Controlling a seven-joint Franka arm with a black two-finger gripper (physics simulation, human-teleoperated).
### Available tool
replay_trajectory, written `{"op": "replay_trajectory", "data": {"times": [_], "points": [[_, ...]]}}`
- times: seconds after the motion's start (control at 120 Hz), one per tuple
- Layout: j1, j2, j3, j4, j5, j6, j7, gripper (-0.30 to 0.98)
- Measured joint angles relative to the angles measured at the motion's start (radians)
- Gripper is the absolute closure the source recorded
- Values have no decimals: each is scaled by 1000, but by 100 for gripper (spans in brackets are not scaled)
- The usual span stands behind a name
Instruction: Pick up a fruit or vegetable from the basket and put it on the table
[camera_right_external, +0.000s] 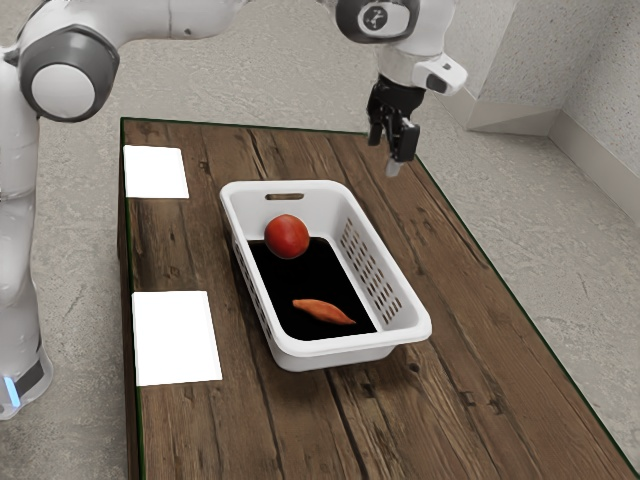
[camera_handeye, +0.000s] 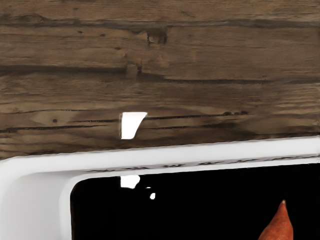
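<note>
With your pincer (camera_right_external: 390, 150) spread and empty, grip the yam (camera_right_external: 322, 311) lying below it (likely firm, light, slightly slippery) across its middle.

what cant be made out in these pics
- Wrist view: orange tapered vegetable, cut off by the lower edge.
- Wrist view: white plastic basket, cut off by lower and side edges.
- Exterior view: brown wooden table, cut off by the lower edge.
- Exterior view: underside of the round red fruit, hidden by its body.
</note>
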Motion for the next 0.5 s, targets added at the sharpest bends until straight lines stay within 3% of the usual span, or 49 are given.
{"op": "replay_trajectory", "data": {"times": [0.258, 0.392, 0.5], "points": [[24, 16, -2, 1, -28, -15, 11, 0], [22, -2, -2, -88, -34, -34, 42, 0], [20, -90, -1, -241, -33, 1, 64, 0]]}}
